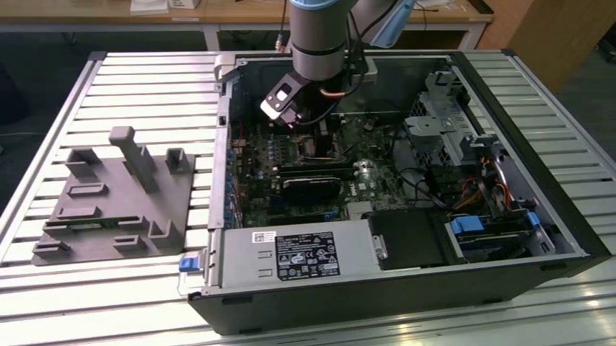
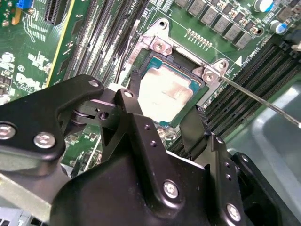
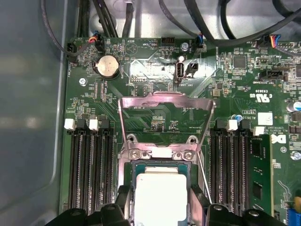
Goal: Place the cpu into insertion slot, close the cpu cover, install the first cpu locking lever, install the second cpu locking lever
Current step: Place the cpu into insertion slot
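The cpu (image 2: pixel 164 92), a pale silver square, lies flat in the insertion slot (image 2: pixel 186 55) on the green board. It appears again in the first wrist view as the cpu (image 3: pixel 160 195) within the slot (image 3: pixel 162 163). My gripper (image 2: pixel 164 100) straddles it, with one black finger (image 2: pixel 134 87) by each of two opposite edges, open above the chip. The cpu cover (image 3: pixel 164 100) stands swung up on its hinge behind the socket. A thin locking lever (image 2: pixel 256 97) sticks out free beside the socket. In the exterior view my gripper (image 1: pixel 313 140) reaches down into the open computer case.
Long black memory slots (image 3: pixel 89 165) flank the socket on both sides. A memory module and the power supply (image 1: pixel 298 256) lie nearer the case front, with the drive cage (image 1: pixel 438 126) and cables toward the exterior view's right. A grey fixture (image 1: pixel 115 198) stands on the slatted table.
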Controlling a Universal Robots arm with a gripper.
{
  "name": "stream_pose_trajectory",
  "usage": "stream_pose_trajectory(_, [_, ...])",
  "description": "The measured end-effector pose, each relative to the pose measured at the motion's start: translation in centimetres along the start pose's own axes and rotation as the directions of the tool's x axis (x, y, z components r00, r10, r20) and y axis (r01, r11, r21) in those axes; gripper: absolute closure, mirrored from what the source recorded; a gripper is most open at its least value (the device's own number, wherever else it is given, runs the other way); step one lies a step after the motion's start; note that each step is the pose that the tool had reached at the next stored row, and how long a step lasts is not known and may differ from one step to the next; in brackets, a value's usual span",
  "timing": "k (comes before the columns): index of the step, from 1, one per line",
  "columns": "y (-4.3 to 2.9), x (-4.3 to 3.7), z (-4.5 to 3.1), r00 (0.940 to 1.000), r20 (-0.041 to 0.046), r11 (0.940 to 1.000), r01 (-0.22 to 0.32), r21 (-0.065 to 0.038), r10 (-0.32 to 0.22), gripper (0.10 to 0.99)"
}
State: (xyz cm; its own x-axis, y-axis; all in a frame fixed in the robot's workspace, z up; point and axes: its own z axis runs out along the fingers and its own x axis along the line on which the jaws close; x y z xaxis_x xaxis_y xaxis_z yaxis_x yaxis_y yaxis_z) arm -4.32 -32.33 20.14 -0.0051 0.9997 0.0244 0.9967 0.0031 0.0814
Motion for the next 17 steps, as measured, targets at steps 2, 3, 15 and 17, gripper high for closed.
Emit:
stream_pose_trajectory(2, [0.01, 0.01, -0.13, 1.0, 0.0, 1.0, 0.0, 0.0, 0.0, 0.475])
stream_pose_trajectory(3, [0.02, 0.01, -0.13, 1.0, -0.0002, 1.0, 0.0, 0.0, 0.0, 0.475])
stream_pose_trajectory(15, [0.02, 0.01, -0.22, 1.0, 0.0, 1.0, 0.0, 0.0, 0.0, 0.675])
stream_pose_trajectory(17, [0.02, 0.01, -0.24, 1.0, 0.0, 1.0, 0.0, 0.0, 0.0, 0.733])
